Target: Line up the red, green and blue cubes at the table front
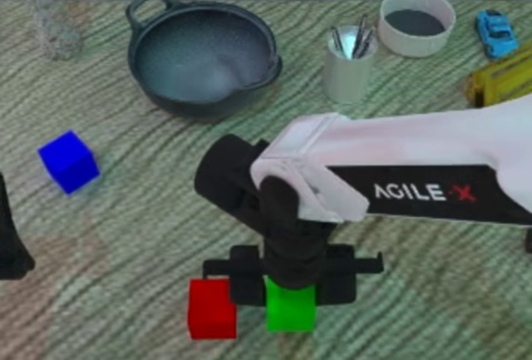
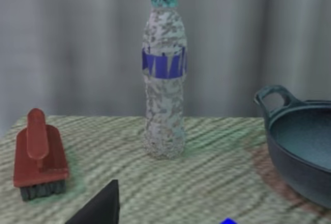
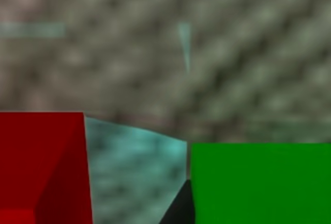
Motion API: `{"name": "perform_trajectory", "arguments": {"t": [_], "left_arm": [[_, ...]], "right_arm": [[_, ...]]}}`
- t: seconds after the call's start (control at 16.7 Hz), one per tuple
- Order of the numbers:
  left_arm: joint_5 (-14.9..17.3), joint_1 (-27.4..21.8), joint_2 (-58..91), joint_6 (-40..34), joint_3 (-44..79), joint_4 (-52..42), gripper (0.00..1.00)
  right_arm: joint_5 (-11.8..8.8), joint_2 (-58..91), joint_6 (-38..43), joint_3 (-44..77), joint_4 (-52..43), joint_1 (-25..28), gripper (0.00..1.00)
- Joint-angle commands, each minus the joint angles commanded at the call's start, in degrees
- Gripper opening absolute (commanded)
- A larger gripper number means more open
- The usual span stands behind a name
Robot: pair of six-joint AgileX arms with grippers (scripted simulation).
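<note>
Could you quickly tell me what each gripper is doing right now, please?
Left gripper: parked at the table's left edge; fingers cannot be told.
Right gripper: down over the green cube beside the red cube; grip cannot be told.

Taking the desk [image 1: 125, 235] as a clock face seen from above, the red cube [image 1: 211, 308] and green cube [image 1: 290, 308] sit at 6 o'clock by the front edge, side by side with a small gap, the red one on the left. The right pincer [image 1: 291, 287] hangs directly over the green cube. The blue cube [image 1: 69, 160] lies apart at 9 o'clock, the left arm [image 1: 10, 244] in front of it at the edge. The pan [image 1: 202, 59] is at 11 o'clock with the bottle [image 1: 51, 11] to its left; the cup [image 1: 349, 65], round tub [image 1: 416, 22] and toy car [image 1: 496, 32] run from 1 to 2 o'clock
</note>
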Motion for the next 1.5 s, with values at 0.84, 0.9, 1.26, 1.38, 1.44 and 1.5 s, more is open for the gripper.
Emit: {"name": "perform_trajectory", "arguments": {"t": [0.84,0.9,1.26,1.38,1.44,1.5], "left_arm": [[0.0,0.0,0.0,0.0,0.0,0.0,1.0],[0.0,0.0,0.0,0.0,0.0,0.0,1.0],[0.0,0.0,0.0,0.0,0.0,0.0,1.0],[0.0,0.0,0.0,0.0,0.0,0.0,1.0],[0.0,0.0,0.0,0.0,0.0,0.0,1.0],[0.0,0.0,0.0,0.0,0.0,0.0,1.0]], "right_arm": [[0.0,0.0,0.0,0.0,0.0,0.0,1.0],[0.0,0.0,0.0,0.0,0.0,0.0,1.0],[0.0,-0.8,0.1,1.8,-2.4,0.1,1.0],[-0.1,-2.1,0.1,4.3,-6.6,0.3,1.0],[-0.1,-2.9,0.1,5.6,-9.0,0.4,1.0],[-0.1,-3.7,0.1,6.9,-11.2,0.5,1.0]]}}
